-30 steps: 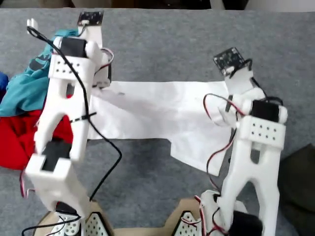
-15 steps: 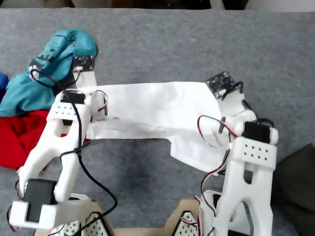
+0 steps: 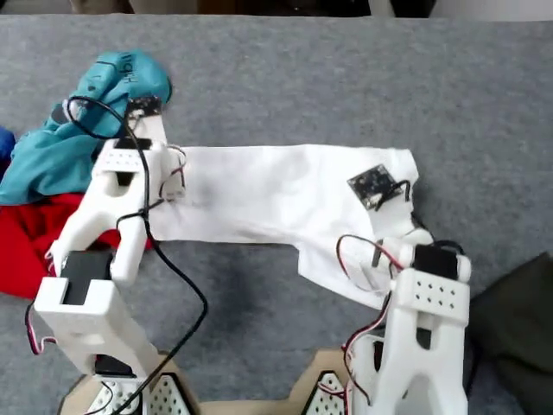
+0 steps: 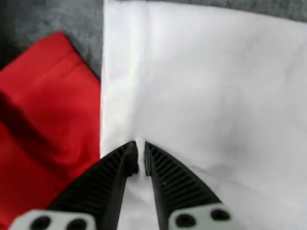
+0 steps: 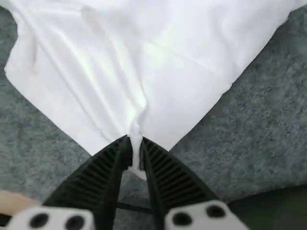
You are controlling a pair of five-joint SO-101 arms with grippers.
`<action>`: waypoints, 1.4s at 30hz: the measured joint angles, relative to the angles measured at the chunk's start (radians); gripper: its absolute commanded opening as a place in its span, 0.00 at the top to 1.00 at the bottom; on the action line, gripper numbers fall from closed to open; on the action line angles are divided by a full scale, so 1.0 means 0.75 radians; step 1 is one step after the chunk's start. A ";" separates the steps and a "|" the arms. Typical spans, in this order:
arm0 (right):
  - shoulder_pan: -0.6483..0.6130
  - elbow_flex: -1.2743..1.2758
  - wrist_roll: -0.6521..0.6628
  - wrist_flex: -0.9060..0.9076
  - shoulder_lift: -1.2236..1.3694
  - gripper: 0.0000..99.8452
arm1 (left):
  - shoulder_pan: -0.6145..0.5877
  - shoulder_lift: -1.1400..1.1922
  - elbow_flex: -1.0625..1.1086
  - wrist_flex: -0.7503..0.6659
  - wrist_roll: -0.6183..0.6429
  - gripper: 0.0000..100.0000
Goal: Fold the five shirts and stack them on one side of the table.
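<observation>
A white shirt (image 3: 276, 194) lies spread flat across the middle of the grey table. My left gripper (image 3: 171, 186) is at its left edge. In the left wrist view this gripper (image 4: 140, 158) is shut on a small ridge of the white shirt (image 4: 216, 86), right beside the red shirt (image 4: 43, 105). My right gripper (image 3: 375, 264) is over the shirt's near right flap. In the right wrist view it (image 5: 135, 143) is shut on a pinched fold of the white shirt (image 5: 144, 57), close to the cloth's edge.
A teal shirt (image 3: 86, 121) and a red shirt (image 3: 26, 242) are heaped at the table's left side, with a scrap of blue (image 3: 3, 143) at the edge. A dark green shirt (image 3: 518, 311) lies at the near right. Bare grey table lies beyond the white shirt.
Both arms have drawn back toward the near edge, the right one farther. The white cloth's crease has smoothed out, and the teal shirt is uncovered.
</observation>
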 measured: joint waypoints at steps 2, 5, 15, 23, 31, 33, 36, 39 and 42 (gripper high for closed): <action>-0.002 0.043 0.041 0.000 -0.029 0.99 | -0.006 0.000 -0.025 0.012 -0.029 0.98; -0.002 0.072 0.084 0.000 -0.051 0.99 | -0.006 0.000 -0.029 0.029 -0.059 0.98; 0.000 0.080 0.104 0.000 -0.059 0.99 | 0.080 -0.027 0.170 -0.031 -0.051 0.98; 0.000 0.080 0.149 0.000 -0.059 0.99 | 0.033 -0.033 0.180 -0.074 0.035 0.98; 0.000 0.137 0.309 0.012 -0.063 0.82 | 0.047 -0.041 0.172 0.065 -0.027 0.86; 0.000 0.125 0.325 0.043 -0.063 0.82 | 0.025 -0.049 0.174 0.080 0.002 0.86; 0.000 0.035 0.329 0.080 -0.063 0.82 | -0.012 -0.053 0.166 0.104 0.016 0.84; 0.000 -0.070 0.329 0.110 -0.063 0.82 | -0.027 -0.051 0.121 0.182 0.025 0.82; 0.000 -0.182 0.329 0.123 -0.063 0.82 | -0.031 -0.049 0.055 0.293 0.027 0.82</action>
